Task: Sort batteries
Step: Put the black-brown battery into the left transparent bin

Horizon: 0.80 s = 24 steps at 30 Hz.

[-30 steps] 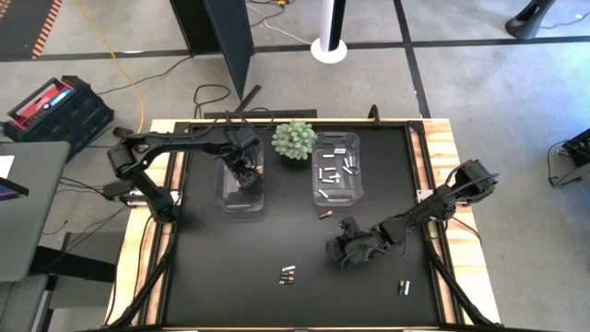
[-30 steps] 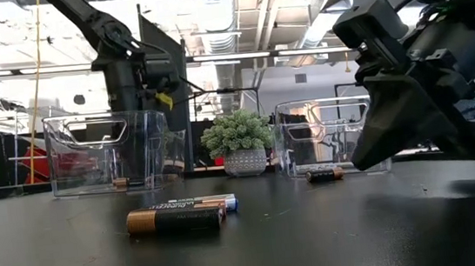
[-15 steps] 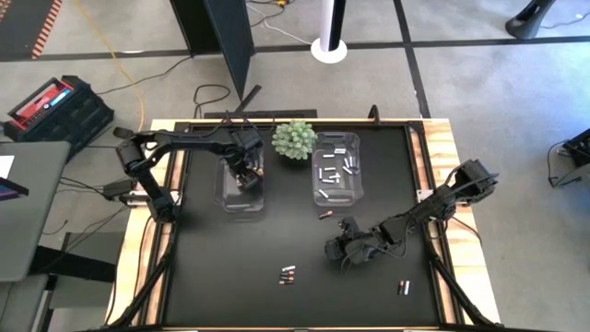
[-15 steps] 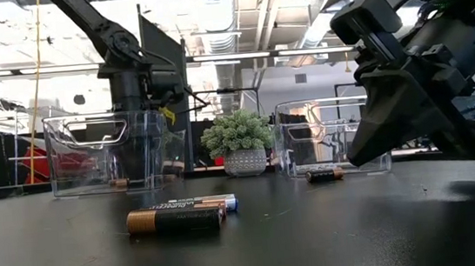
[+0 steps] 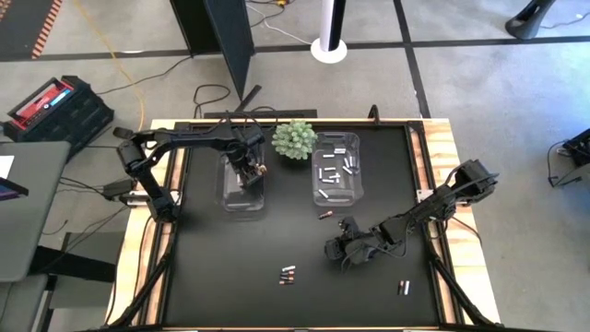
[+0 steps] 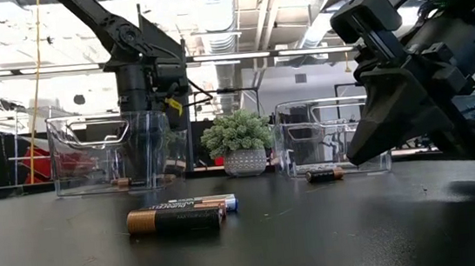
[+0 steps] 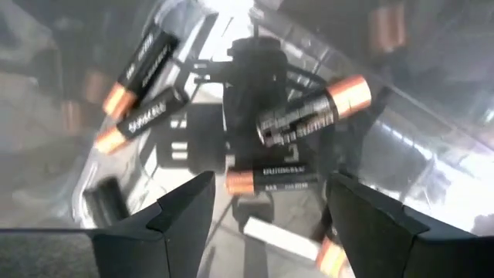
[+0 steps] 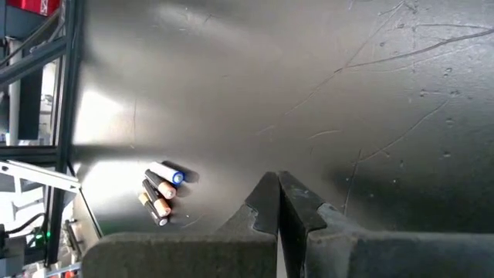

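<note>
High view is showing the left gripper hanging over the left clear bin, while the right gripper is hovering low over the black table, well apart from the right clear bin; a green spiky plant is sitting between the two bins at the back. The left wrist view is showing that arm's fingers standing spread apart and empty above the dark batteries, which are lying scattered at different angles on the bin floor, each a black cylinder with a copper end and pale lettering; the right gripper's fingers are sitting pressed together, grasping nothing. Pale silver-white cells are lying in the right bin; one dark cell is lying just in front of that bin; a small cluster is lying near the table's front, a blue-tipped pale one beside copper-ended ones; another pair is lying toward the front right.
</note>
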### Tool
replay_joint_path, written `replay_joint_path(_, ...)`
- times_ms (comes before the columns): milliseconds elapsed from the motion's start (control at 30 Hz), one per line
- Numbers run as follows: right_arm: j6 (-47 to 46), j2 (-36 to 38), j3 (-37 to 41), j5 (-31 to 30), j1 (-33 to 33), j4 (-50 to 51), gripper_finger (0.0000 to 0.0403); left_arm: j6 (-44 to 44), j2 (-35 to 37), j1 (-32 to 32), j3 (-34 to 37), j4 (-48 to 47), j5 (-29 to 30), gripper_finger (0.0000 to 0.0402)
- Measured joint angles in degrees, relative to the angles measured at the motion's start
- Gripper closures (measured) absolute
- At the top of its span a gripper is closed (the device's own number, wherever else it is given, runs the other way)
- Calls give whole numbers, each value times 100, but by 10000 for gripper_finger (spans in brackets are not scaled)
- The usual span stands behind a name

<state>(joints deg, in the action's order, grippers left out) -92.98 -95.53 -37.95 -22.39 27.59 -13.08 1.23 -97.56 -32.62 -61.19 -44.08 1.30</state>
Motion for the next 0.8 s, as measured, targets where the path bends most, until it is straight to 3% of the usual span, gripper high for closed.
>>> replay_joint_path(333,322,0,0,0,0,20,384,-437,249,37,-348,-1112,-24,156)
replay_joint_path(800,733,0,0,141,15,57,384,-2023,2906,1076,-271,-84,-86,156)
